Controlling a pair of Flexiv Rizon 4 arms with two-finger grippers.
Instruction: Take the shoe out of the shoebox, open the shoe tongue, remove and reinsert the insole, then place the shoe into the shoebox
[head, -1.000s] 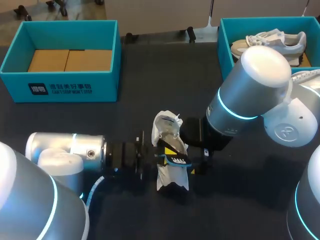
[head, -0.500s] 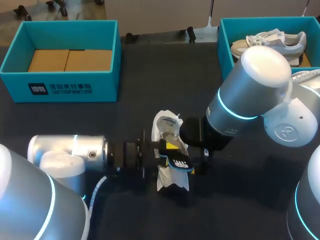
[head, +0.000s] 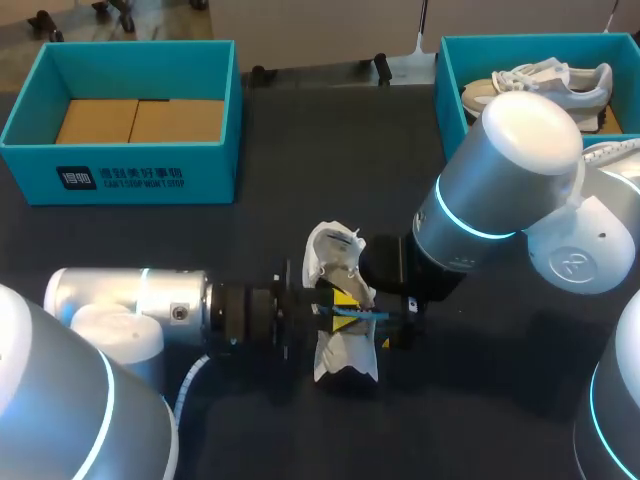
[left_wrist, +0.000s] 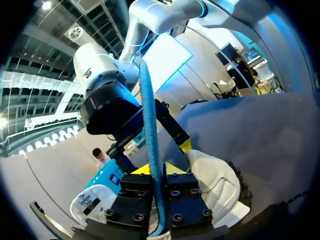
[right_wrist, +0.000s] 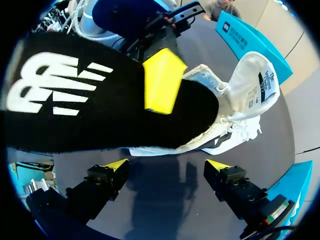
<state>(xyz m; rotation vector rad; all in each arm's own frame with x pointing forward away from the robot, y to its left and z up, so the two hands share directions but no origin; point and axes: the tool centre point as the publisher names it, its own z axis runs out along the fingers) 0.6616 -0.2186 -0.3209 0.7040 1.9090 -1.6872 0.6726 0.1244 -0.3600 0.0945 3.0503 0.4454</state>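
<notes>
Left gripper (left_wrist: 152, 172) was clamped on the insole (left_wrist: 149, 120), held edge-on just over the shoe (head: 338, 355), which sat mid-table with its tongue lifted. Right gripper (right_wrist: 167, 166) stood spread and empty just beside the shoe. Insole judged light, thin, floppy: pinch near one end. Shoe soft, best taken by the collar. Only the right wrist view showed the insole's black printed face; both it and the head view, the shoebox (head: 200, 140) far left

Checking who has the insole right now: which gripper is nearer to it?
Left. The left gripper is shut on the insole, held edge-on between its fingers. The right gripper is open, just short of the insole and facing the shoe.
</notes>
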